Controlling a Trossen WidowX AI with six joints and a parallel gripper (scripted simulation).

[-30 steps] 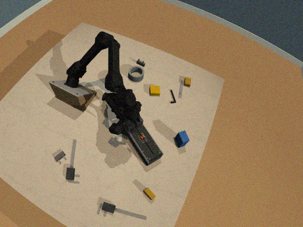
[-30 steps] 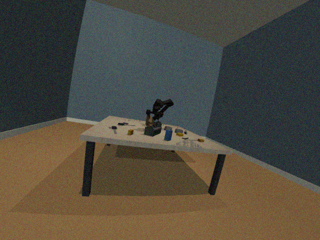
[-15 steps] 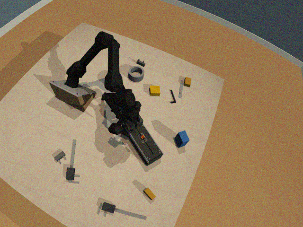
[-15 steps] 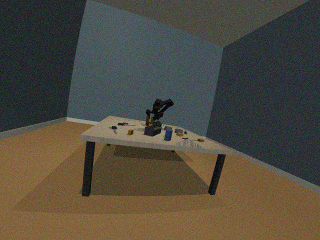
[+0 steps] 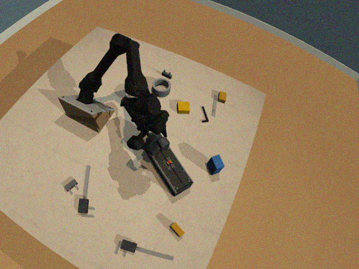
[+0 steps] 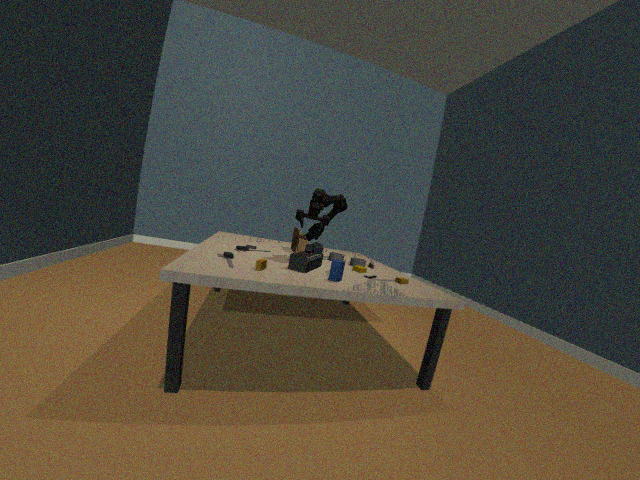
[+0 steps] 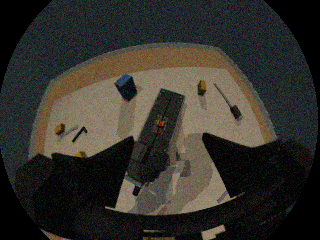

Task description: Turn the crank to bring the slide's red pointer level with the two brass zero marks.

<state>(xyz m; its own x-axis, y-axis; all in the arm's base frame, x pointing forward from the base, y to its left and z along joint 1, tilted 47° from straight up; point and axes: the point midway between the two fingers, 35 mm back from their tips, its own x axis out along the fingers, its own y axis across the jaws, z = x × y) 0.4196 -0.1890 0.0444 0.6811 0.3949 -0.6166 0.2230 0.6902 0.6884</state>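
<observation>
Above one machine (image 5: 181,176) (image 6: 305,261) (image 7: 167,107), one claw (image 5: 153,139) (image 7: 168,138) gapes.

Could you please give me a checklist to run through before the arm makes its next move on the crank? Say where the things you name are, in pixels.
1. Gripper (image 5: 149,139) (image 7: 168,138) open: ok, the fingers stand wide apart.
2. Nothing held between the fingers: ok.
3. Machine (image 5: 182,176) (image 6: 305,262) (image 7: 170,102) upright on the table: ok.
4. Blue block (image 5: 215,164) (image 6: 336,270) (image 7: 126,87) away from the machine: ok, there is a gap between them.
5. Red pointer (image 5: 169,162) (image 7: 160,123) exactly level with both brass marks: cannot tell, too small and grainy.
</observation>
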